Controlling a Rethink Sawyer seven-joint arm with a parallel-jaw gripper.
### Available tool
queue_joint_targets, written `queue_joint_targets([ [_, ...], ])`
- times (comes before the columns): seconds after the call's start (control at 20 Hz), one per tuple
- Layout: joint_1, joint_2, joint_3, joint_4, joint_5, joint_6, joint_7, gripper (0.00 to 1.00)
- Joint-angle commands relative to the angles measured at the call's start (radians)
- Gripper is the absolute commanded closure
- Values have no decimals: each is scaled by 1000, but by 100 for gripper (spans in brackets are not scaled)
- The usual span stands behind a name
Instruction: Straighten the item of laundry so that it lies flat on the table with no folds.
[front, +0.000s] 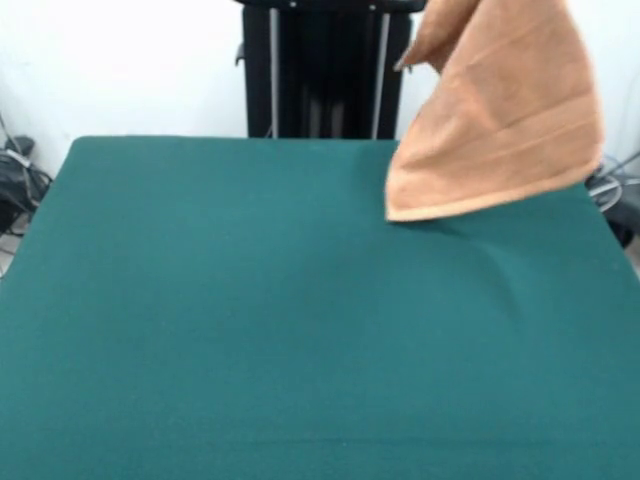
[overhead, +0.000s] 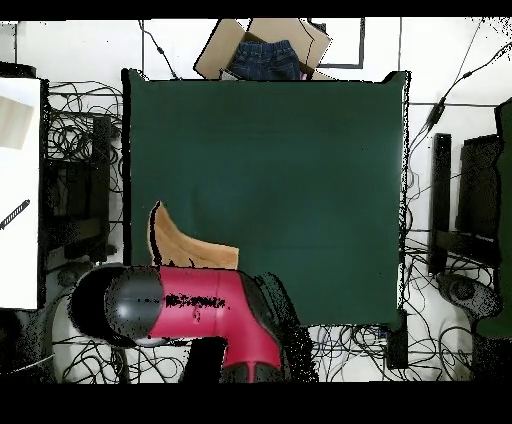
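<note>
Above the table (front: 250, 330), towel (front: 500, 120) hanging, draped, one corner low.

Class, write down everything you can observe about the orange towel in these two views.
The towel is peach-orange terry with a woven band running near its lower hem. It hangs lifted, draped in a tapering shape whose top leaves the front view, so what holds it is not shown. Its lower hem sits at or just above the green table, near the far right corner. From overhead it shows beside the red arm, partly hidden under it.

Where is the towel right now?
In the front view the towel hangs lifted at the upper right, its lower edge over the table's far right corner; overhead, it shows beside the red arm.
</note>
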Motion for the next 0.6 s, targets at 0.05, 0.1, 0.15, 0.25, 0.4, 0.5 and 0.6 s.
queue_joint_targets([
  [0.05, 65, -44, -35, -85, 54, 173, 462, 100],
  [0.1, 72, -51, -36, -96, 52, 196, 478, 100],
  [0.15, 75, -55, -36, -109, 48, 220, 489, 100],
  [0.25, 77, -64, -36, -114, 48, 240, 491, 100],
  [0.4, 74, -69, -35, -95, 55, 222, 484, 100],
  [0.5, 73, -68, -32, -100, 45, 223, 492, 100],
  [0.6, 69, -62, -24, -112, 40, 233, 496, 100],
])
